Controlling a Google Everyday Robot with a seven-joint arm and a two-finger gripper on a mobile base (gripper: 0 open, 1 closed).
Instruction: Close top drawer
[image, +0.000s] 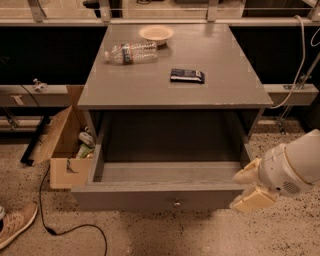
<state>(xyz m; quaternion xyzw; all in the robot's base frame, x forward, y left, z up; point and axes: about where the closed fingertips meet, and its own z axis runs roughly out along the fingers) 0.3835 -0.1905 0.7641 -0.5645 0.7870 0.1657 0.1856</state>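
The drawer (150, 196) of the gray cabinet stands pulled far out, and its inside shows empty. Its flat front has one small round metal knob (176, 203) at the centre. My gripper (239, 190) is at the drawer's front right corner, level with the front panel and right beside it. Its cream fingers (248, 175) are spread apart and hold nothing. The white arm comes in from the right edge.
On the cabinet top (225, 75) lie a plastic bottle (131, 52), a small bowl (156, 33) and a dark flat packet (187, 75). An open cardboard box (62, 145) stands left of the cabinet. A black cable (65, 227) and a shoe (15, 225) are on the floor at left.
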